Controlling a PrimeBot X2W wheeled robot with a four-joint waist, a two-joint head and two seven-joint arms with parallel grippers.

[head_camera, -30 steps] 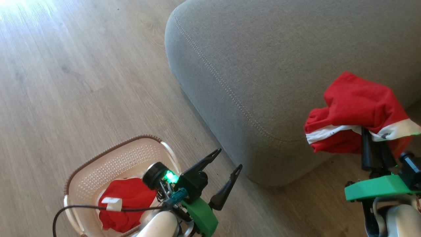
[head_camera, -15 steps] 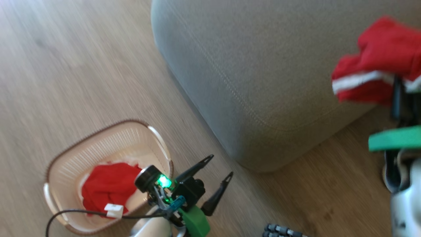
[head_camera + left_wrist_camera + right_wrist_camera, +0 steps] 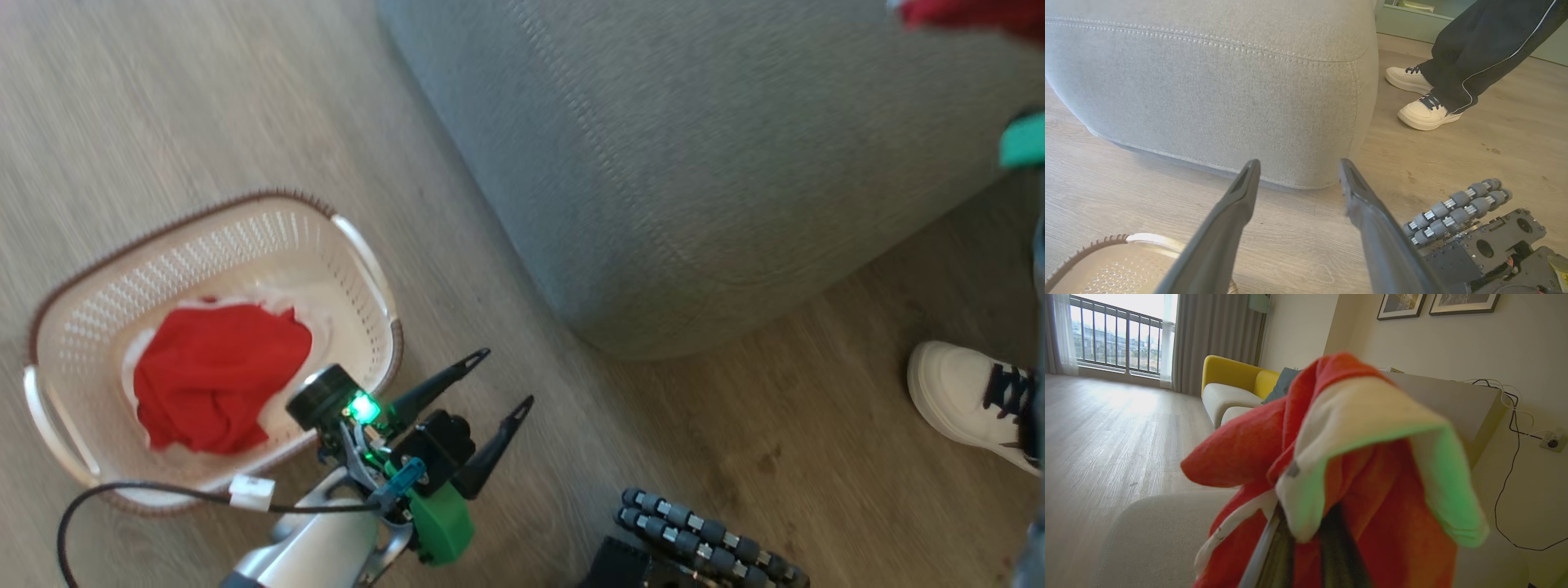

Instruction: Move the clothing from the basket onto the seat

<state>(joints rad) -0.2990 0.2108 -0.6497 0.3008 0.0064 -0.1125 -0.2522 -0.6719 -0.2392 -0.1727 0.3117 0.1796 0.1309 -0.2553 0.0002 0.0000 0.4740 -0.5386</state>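
Red garment (image 3: 1241, 453) drapes over the clamped right gripper (image 3: 1306, 551)

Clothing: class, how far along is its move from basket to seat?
Done: nothing lies on the visible seat. In hand: right gripper shut on one red garment, raised near it. Left: the other garment lies in the basket, near the open left gripper.

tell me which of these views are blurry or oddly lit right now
Head view: motion-smeared, the floor grain and sofa seam streak. Left wrist view: sharp, stitching crisp. Right wrist view: the red garment is too near the lens, soft, its white band tinted green; the window glares.
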